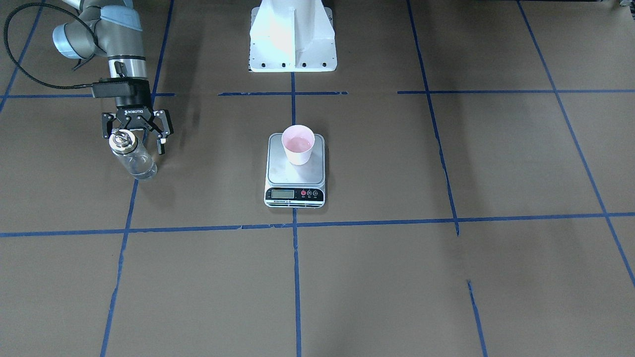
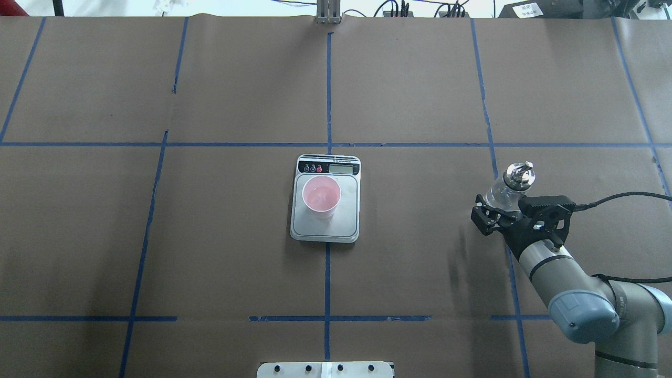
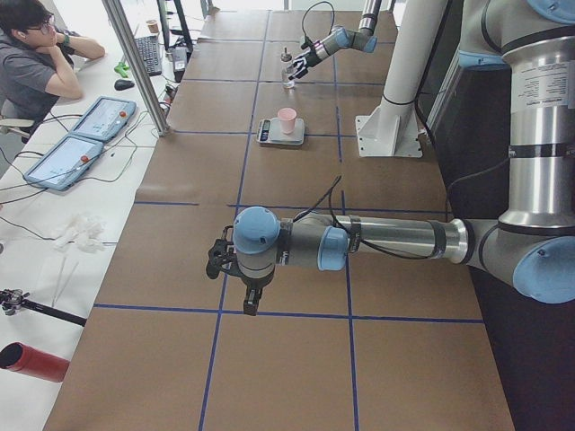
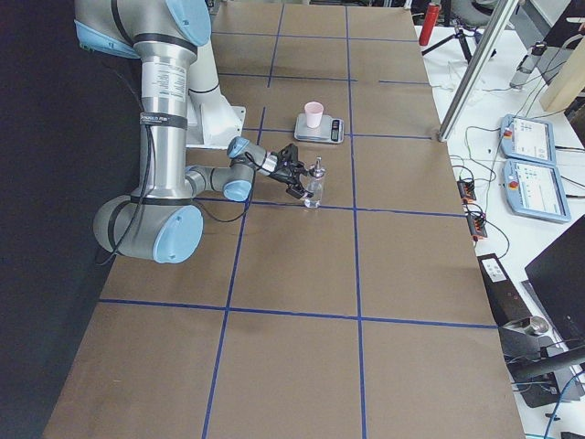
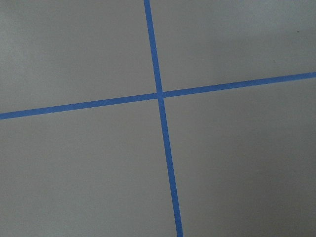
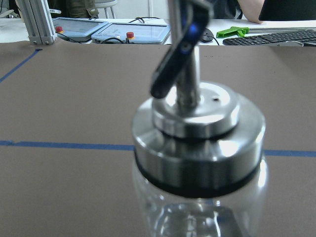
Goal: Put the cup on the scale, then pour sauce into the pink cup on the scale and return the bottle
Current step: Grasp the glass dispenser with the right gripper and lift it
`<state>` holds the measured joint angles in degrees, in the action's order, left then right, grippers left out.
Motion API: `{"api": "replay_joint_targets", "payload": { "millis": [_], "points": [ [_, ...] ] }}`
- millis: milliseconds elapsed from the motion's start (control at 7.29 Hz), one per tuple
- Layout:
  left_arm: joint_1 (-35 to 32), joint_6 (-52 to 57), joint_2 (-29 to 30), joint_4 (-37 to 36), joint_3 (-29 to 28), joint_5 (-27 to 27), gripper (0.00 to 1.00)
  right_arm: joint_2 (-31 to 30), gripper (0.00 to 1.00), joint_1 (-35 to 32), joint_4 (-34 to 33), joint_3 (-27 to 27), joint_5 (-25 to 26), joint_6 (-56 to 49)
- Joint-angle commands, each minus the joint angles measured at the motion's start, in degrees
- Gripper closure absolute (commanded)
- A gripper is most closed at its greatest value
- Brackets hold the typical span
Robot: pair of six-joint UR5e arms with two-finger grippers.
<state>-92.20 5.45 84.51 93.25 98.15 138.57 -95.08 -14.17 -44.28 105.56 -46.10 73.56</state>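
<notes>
Black two-finger right gripper (image 1: 136, 133), upper left in the front view, gapes around the upright clear glass silver-capped bottle (image 1: 134, 158), clasping nothing. Pale pink cup (image 1: 298, 144) sits on the steel scale (image 1: 296, 174), centre. Likely fetching the bottle: next, close squarely on the glass.

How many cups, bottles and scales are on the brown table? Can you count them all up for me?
pink cup: 1
glass bottle: 1
scale: 1
Total: 3
</notes>
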Motion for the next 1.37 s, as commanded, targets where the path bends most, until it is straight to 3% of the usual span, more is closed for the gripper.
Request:
{"api": "replay_joint_targets", "payload": {
  "millis": [0, 685, 823, 1234],
  "points": [
    [0.0, 0.0, 0.0, 0.0, 0.0, 0.0, 0.00, 0.0, 0.00, -0.2, 0.1, -0.2, 2.0, -0.1],
    [0.0, 0.0, 0.0, 0.0, 0.1, 0.0, 0.00, 0.3, 0.02, -0.2, 0.0, -1.3, 3.0, -0.1],
    [0.0, 0.0, 0.0, 0.0, 0.1, 0.1, 0.00, 0.4, 0.11, -0.2, 0.1, -1.5, 3.3, 0.0],
    [0.0, 0.0, 0.1, 0.0, 0.1, 0.1, 0.00, 0.4, 0.93, -0.4, 0.2, -1.5, 3.4, 0.4]
  ]
}}
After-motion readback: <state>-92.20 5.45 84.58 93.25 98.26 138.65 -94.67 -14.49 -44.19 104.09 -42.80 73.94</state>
